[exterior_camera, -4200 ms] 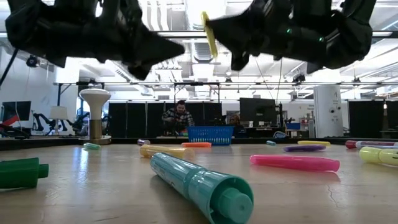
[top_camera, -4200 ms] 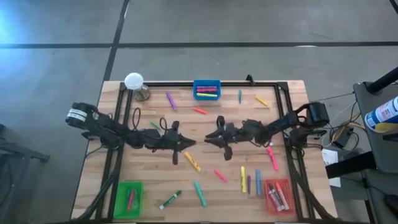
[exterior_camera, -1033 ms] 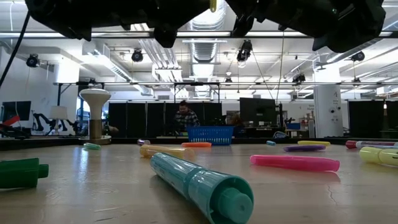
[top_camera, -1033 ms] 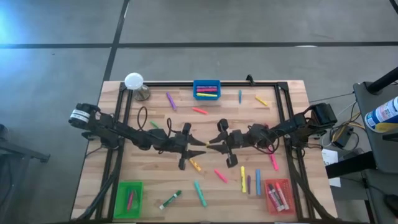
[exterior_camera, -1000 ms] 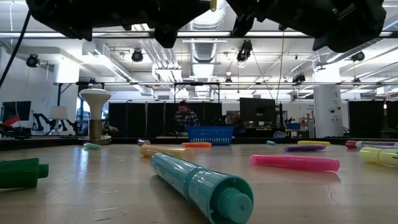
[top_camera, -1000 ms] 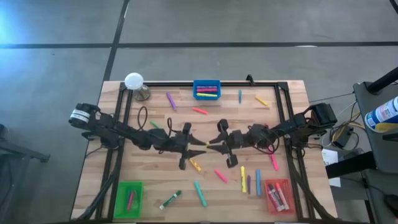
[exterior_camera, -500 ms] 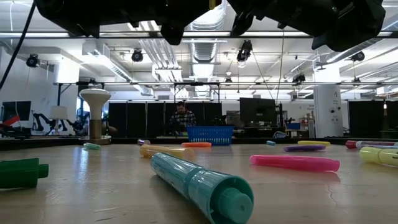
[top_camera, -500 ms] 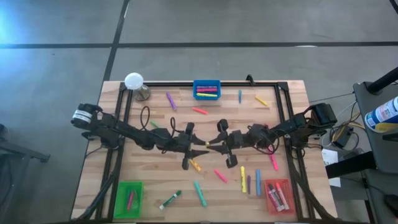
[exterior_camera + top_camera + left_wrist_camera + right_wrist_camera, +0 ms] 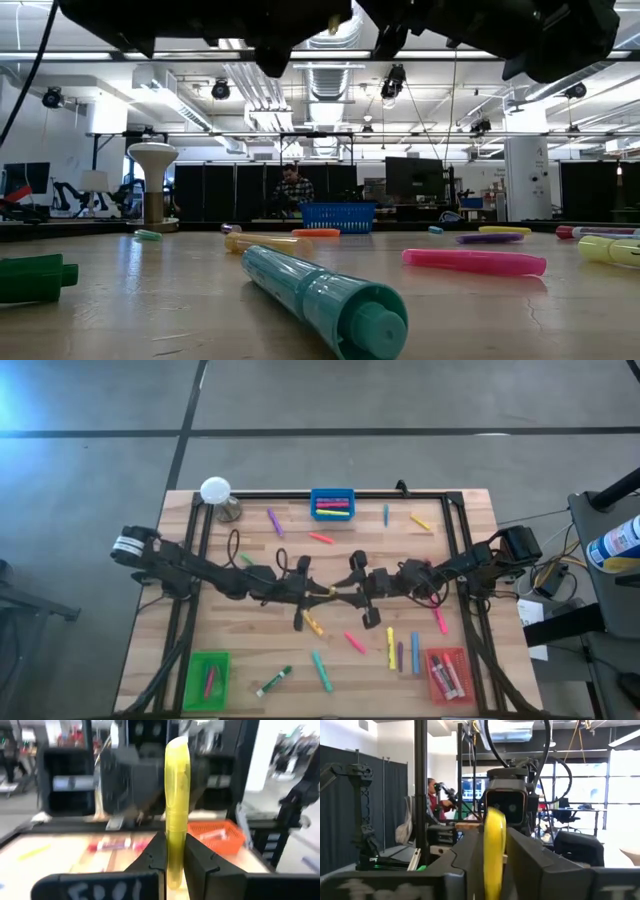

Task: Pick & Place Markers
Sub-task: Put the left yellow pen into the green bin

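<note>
Bright ceiling strips; blurred wrist views

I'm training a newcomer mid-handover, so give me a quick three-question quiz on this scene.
1. True or false: the left gripper is closed on the yellow marker.
2. The tray nearest the white lamp is: A blue, B green, C red.
3. Fill in: the right gripper meets the left one above the ____ of the table.
Key: 1 true; 2 A; 3 middle.

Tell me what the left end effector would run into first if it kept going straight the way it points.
Most likely the right end effector, facing it across the yellow marker the left end effector grips; beyond, the orange tray, though depth is unclear.
</note>
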You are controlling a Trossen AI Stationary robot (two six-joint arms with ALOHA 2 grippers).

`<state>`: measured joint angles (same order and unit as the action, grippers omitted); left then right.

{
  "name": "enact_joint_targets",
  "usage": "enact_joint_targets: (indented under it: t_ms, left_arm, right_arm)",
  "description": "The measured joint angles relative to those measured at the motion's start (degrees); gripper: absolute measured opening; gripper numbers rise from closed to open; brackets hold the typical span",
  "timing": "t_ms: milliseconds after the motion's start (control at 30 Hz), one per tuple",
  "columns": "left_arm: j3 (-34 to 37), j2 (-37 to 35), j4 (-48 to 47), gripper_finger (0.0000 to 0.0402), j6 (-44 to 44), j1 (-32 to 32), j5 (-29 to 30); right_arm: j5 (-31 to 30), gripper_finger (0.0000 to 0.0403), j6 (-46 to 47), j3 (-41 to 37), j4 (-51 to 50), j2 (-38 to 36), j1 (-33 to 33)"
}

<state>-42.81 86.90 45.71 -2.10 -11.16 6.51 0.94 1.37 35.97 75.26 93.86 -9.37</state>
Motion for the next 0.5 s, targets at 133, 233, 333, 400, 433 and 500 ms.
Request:
enact_joint_targets:
  t_ms: [133, 233, 333, 400, 433, 500]
  left_arm:
    - [-0.1, -4.5, -12.2, 0.0030, -3.9, -0.8, 3.1]
    - [-0.1, -7.7, -21.1, 0.0030, -10.3, -2.4, 3.8]
    - [-0.1, -9.3, -28.1, 0.0030, -17.9, -5.9, 3.8]
    - [-0.1, -9.6, -33.1, 0.0030, -22.8, -8.9, 3.7]
    - [-0.1, -9.6, -35.9, 0.0030, -25.6, -10.5, 4.2]
    - [-0.2, -9.6, -41.9, 0.0030, -31.4, -13.8, 5.4]
  right_arm:
    - [-0.7, 0.0125, 0.2, -0.7, 0.0, -0.3, 0.0]
    - [-3.8, 0.0134, 0.0, -1.8, 0.0, -1.0, 0.0]
    - [-6.8, 0.0138, -0.1, -3.7, 0.0, -1.7, 0.1]
    - [-8.6, 0.0138, -0.2, -5.2, 0.0, -2.2, 0.0]
    - [-9.3, 0.0137, -0.3, -5.9, 0.0, -2.4, 0.0]
    - [-10.2, 0.0132, -0.3, -7.1, 0.2, -2.6, 0.0]
